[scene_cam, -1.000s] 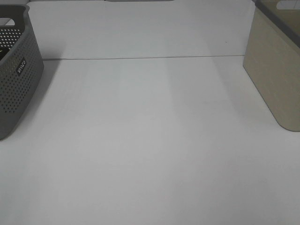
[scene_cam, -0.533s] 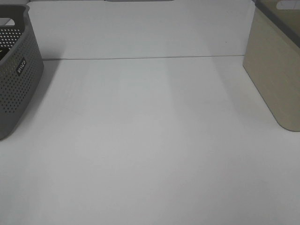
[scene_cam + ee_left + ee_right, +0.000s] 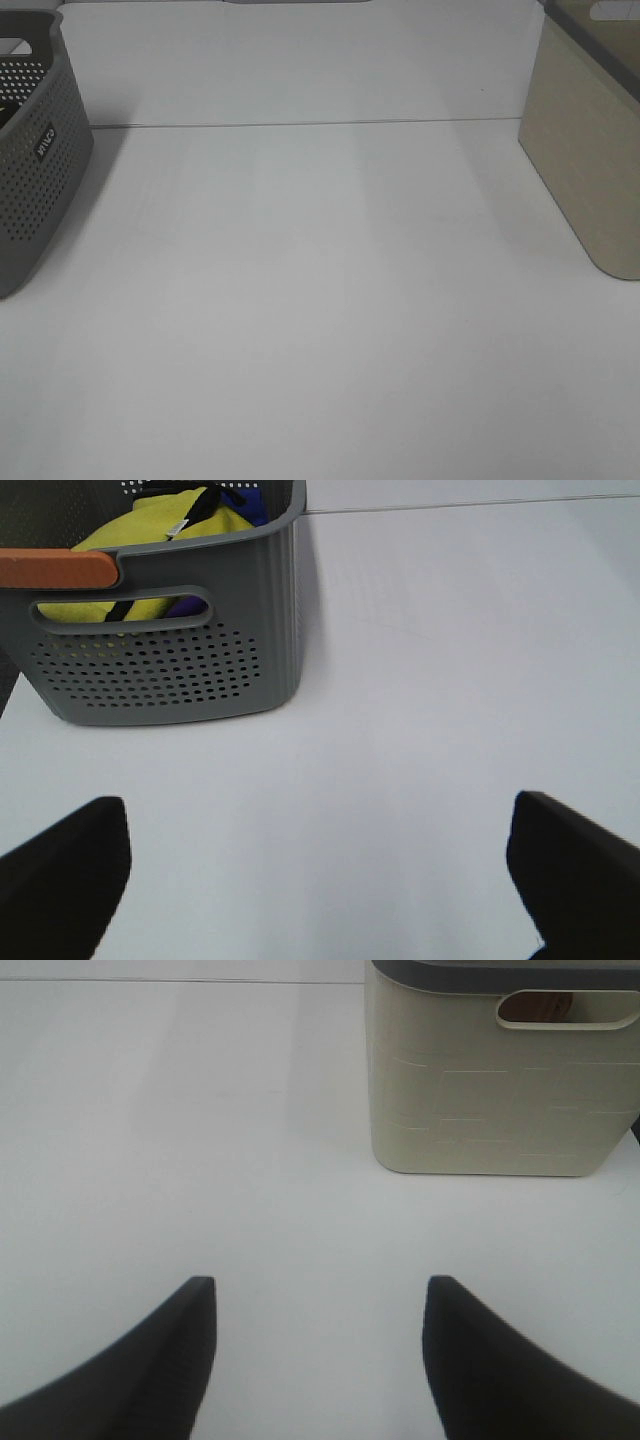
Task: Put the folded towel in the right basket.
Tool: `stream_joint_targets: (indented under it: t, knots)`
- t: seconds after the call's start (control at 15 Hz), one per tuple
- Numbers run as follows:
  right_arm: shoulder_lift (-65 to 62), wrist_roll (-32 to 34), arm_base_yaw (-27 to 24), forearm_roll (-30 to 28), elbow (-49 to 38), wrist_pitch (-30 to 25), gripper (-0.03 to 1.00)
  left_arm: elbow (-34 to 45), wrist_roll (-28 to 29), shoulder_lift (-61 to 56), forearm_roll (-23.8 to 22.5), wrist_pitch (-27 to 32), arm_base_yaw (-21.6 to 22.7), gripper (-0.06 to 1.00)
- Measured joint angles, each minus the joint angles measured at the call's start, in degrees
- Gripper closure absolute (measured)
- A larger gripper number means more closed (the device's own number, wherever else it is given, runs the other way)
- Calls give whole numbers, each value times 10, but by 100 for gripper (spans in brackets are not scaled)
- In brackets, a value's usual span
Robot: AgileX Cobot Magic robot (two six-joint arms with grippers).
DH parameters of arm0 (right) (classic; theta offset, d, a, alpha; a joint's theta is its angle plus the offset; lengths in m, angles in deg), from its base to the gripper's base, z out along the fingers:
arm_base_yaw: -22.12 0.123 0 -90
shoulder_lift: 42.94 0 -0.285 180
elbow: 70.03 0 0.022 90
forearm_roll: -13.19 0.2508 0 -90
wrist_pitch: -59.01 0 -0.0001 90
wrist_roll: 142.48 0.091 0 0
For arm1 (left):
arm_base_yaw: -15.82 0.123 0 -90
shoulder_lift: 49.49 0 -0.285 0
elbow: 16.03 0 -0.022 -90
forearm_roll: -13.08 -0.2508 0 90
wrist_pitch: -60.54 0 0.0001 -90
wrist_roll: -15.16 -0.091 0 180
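The right basket point(image 3: 590, 140) is beige with a grey rim and stands at the right edge of the white table; it also shows in the right wrist view point(image 3: 500, 1070). No folded towel lies on the table in any view. The grey perforated left basket point(image 3: 30, 150) holds yellow and blue cloth point(image 3: 165, 525), seen in the left wrist view. My left gripper point(image 3: 320, 880) is open and empty above bare table in front of the grey basket point(image 3: 170, 650). My right gripper point(image 3: 318, 1360) is open and empty, short of the beige basket. Neither gripper shows in the exterior view.
The white table point(image 3: 320, 300) runs between the two baskets, with a seam line point(image 3: 300, 124) across the back. An orange strip point(image 3: 55, 568) lies along the grey basket's rim.
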Motion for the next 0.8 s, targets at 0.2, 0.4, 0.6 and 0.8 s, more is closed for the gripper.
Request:
stream_joint_targets:
  t: [0.2, 0.4, 0.6, 0.8]
  knots:
    - [0, 0, 0, 1, 0, 0, 38, 0, 0, 0, 0, 0, 0, -2]
    - [0, 0, 0, 1, 0, 0, 38, 0, 0, 0, 0, 0, 0, -2]
    - [0, 0, 0, 1, 0, 0, 38, 0, 0, 0, 0, 0, 0, -2]
    - [0, 0, 0, 1, 0, 0, 38, 0, 0, 0, 0, 0, 0, -2]
